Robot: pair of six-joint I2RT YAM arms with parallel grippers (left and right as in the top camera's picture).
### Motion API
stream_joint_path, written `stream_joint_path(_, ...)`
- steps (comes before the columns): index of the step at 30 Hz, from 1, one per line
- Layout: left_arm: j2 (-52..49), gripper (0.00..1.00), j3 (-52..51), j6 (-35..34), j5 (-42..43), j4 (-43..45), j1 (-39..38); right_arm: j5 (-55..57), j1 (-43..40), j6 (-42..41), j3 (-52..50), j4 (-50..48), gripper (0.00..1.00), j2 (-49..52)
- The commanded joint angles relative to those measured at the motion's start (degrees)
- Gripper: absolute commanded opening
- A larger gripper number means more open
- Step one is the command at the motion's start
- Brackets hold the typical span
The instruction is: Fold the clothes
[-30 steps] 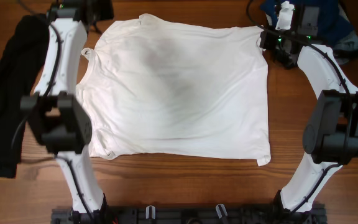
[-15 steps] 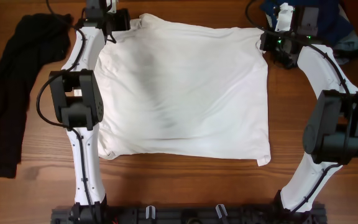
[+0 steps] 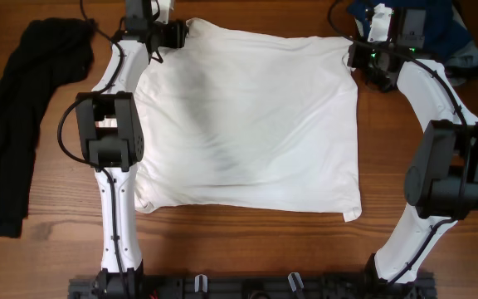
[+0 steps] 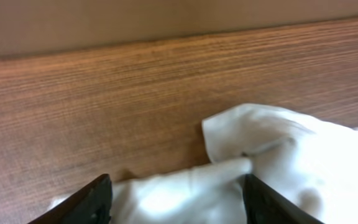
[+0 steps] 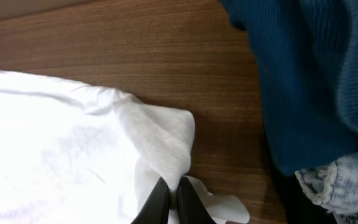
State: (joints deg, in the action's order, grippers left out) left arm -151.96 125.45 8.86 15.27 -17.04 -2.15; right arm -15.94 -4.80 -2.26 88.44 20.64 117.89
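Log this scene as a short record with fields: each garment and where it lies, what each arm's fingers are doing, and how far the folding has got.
white T-shirt: spread flat, mid-table
table: brown wood
black garment: lying lengthwise at the left edge, apart from the shirt
blue garment: heaped at the far right corner
left gripper: fingers apart, shirt's far left corner between them
right gripper: fingers shut on the shirt's far right corner
folding: not yet begun
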Motion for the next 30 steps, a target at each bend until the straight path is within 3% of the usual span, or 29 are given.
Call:
stream_joint_path(1,-3.9,0.43,0.9,7.3,-2.4,2.8,0.0,1.2,0.1,0.8,0.6,-0.2,0.04,0.2)
stream_joint_path(5,-4.0,0.04,0.9,7.9,-2.5,4.8,0.0,1.9,0.1,0.8,0.6,-0.5,0.04,0.2)
stream_joint_path(12,4.2,0.04,1.0,5.6,-4.5,6.4,1.6,2.6,0.1,0.8,0.6,-1.4,0.04,0.2)
stream_joint_path(18,14.1,0.04,1.0,5.5,-4.9,-3.7,3.0,0.9,0.1,0.8,0.6,-2.5,0.04,-2.8)
stream_joint_path(20,17.3,0.04,1.0,5.5,-4.9,-8.9,3.0,0.4,0.1,0.8,0.6,-1.5,0.04,-5.0)
stream_joint_path(27,28.0,0.04,1.0,5.5,-5.0,-44.0,3.0,-5.6,0.1,0.7,0.6,14.8,0.04,-11.1)
stream_joint_path(30,28.5,0.04,1.0,0.9,-10.2,-56.0,3.0,-5.6,0.1,1.4,0.6,22.9,0.05,-11.1)
